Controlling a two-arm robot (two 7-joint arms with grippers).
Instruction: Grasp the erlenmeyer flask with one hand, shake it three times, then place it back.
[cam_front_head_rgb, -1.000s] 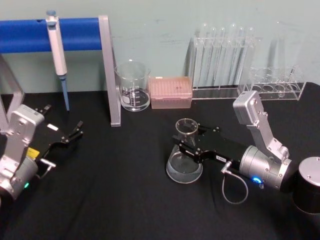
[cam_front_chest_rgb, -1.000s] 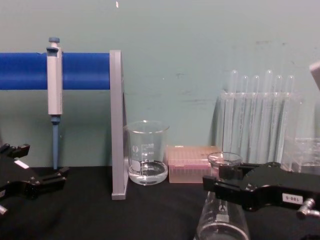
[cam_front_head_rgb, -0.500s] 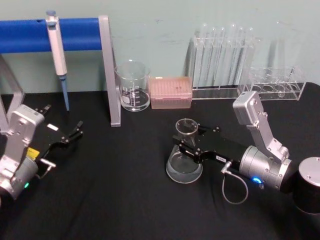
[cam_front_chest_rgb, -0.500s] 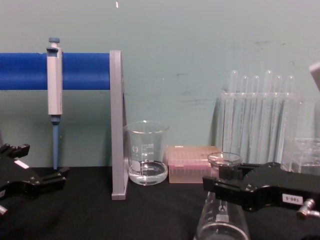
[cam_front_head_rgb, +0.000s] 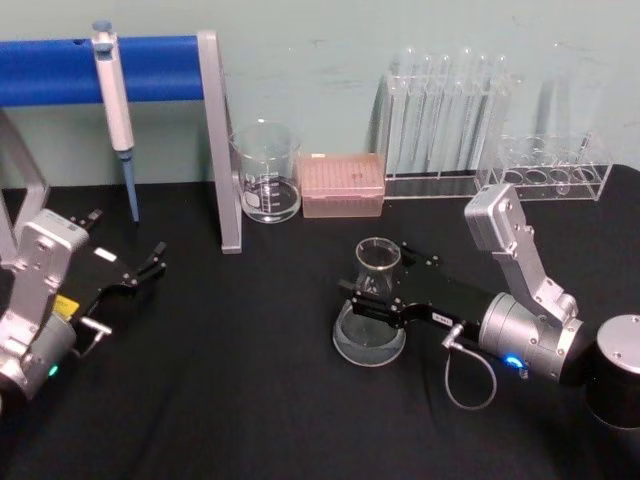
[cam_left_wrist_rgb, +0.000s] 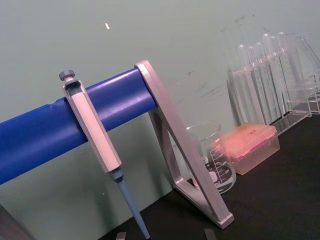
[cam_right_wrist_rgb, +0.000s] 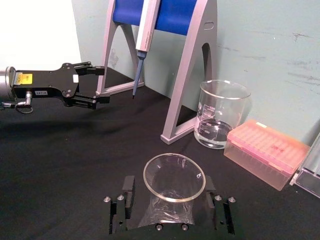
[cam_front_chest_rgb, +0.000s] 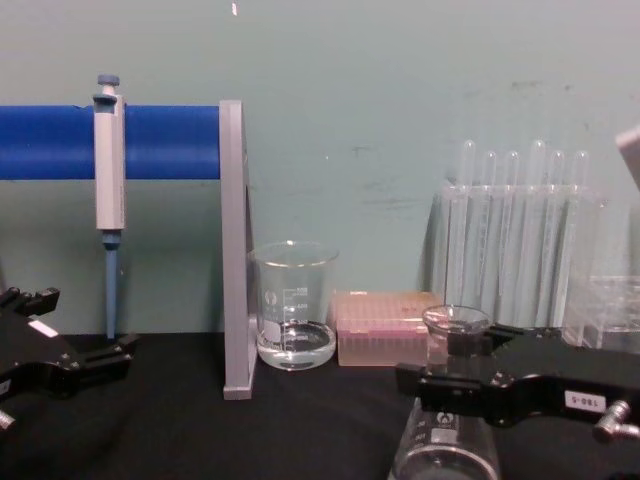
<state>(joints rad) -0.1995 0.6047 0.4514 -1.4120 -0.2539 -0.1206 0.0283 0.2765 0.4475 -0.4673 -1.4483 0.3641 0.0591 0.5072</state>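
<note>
Right hand (cam_front_head_rgb: 372, 292) sits at the erlenmeyer flask (cam_front_head_rgb: 370, 315) neck, one finger either side, opening around the glass just under the flared rim; right wrist view shows the rim ringed by both fingers (cam_right_wrist_rgb: 125, 202). Flask stands upright on the black table (cam_front_head_rgb: 230, 380), centre-right, base looks down on the cloth. Clear glass, so likely fragile and slippery; stiff, light, little if any liquid inside, can't tell. Neck is the sensible hold: narrow, and the flare should stop it sliding through during a shake. Squeezing too hard risks cracking. White label with small digits on the right hand, unreadable.

Left hand (cam_front_head_rgb: 145, 268) parked at left over the table, fingers spread, holding nothing; yellow sticker and white tag on it, text too small.

Farther back: beaker (cam_front_head_rgb: 266, 172) with printed graduations, numbers not legible, pink tip box (cam_front_head_rgb: 342, 184), test tube rack (cam_front_head_rgb: 440, 110), pipette (cam_front_head_rgb: 114, 95) hanging on the blue stand (cam_front_head_rgb: 60, 68).
</note>
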